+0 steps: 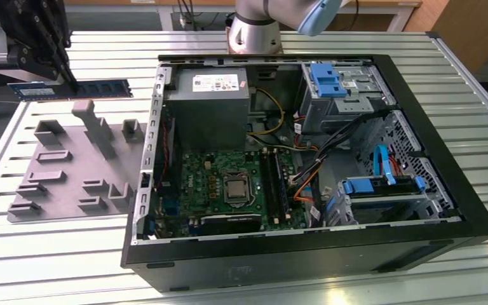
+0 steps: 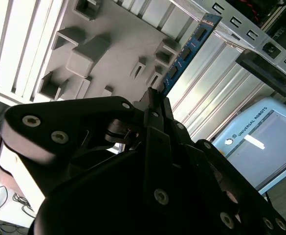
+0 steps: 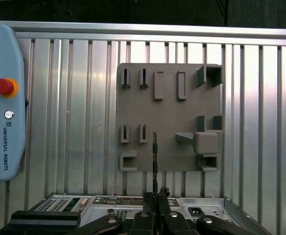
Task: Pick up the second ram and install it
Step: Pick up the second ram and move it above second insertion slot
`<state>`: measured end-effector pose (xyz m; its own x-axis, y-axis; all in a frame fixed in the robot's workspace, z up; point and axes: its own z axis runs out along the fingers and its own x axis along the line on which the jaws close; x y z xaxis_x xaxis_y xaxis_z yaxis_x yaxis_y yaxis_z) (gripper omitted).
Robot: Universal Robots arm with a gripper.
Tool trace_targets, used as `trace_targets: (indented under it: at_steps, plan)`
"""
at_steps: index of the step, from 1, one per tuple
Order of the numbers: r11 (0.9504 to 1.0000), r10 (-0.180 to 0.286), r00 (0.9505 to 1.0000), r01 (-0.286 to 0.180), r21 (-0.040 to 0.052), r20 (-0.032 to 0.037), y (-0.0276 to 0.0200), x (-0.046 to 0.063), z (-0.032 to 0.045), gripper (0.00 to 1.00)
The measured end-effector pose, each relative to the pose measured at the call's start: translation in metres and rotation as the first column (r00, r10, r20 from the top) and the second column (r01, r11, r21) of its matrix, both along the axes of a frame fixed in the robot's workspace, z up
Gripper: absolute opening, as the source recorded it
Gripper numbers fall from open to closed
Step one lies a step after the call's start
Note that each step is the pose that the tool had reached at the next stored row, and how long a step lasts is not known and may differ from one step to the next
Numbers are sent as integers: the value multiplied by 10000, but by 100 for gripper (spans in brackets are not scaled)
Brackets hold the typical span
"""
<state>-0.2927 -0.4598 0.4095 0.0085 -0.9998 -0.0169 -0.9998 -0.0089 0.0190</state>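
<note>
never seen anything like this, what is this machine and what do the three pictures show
It is one robot arm at a slatted metal table. The exterior view is from a camera off the arm; both wrist views come from cameras riding near its pincer. On the table stand an open computer case, its motherboard showing, and a grey fixture plate. The pincer is shut on the second ram, a thin blue-green stick, held outside the case near the plate. The pale blue box in the first wrist view is the control pendant.
</note>
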Motion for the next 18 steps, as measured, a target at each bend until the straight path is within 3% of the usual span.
trace_targets:
  at_steps: [18]
  plan:
    - [10000,0,10000,0,1,0,0,96,-1,14]
